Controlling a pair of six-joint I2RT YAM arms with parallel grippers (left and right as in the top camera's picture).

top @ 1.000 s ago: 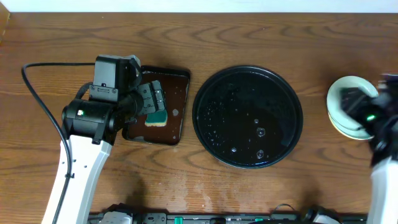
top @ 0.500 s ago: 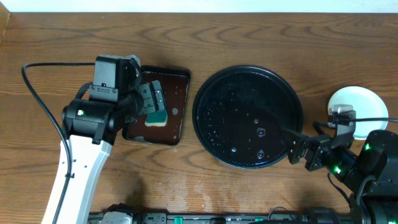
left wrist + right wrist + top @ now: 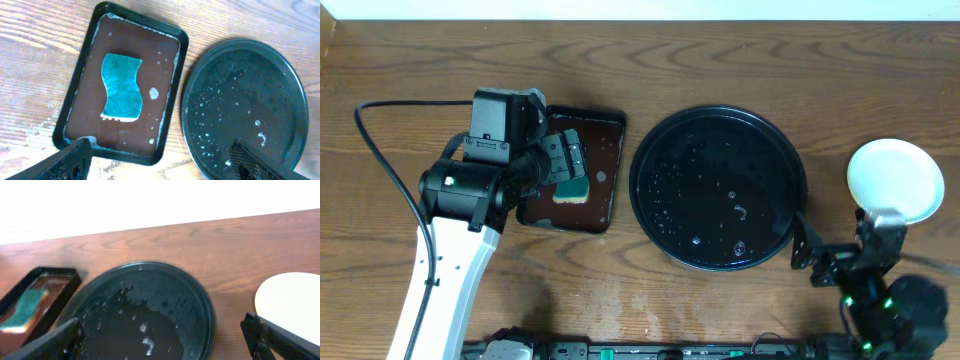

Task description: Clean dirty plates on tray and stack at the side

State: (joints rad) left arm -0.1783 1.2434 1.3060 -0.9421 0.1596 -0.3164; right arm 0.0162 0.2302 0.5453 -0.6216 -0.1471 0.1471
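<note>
**Black tray cleared; plates standing at the right; both grippers empty**

1. The tray [image 3: 665, 150] sits mid-table and carries no plates, only water beads and a wet film. In my judgement the washing there is finished.

2. The plates [image 3: 895, 180] rest on the table [image 3: 720, 60] to the right of the tray, apart from its rim. Only the top plate, pale and free of visible smears, can be seen. How many lie under it cannot be told from above. This spot serves as the stacking side, clear of the wet tray.

3. The right gripper [image 3: 838, 250] is at the near edge, between the tray and the plates and touching neither. Its jaws are spread wide and hold nothing. That posture suits an arm that has let go and stands clear of the stack.

4. The left gripper [image 3: 558, 162] hangs over the brown tray [image 3: 172, 95] at the left, jaws spread wide and empty. The teal sponge [image 3: 120, 87] lies flat in that tray with nothing touching it. That is the sensible place for it, since the drips stay contained.

5. Assessment: the task looks complete or nearly so, and no plate is visible awaiting cleaning.
</note>
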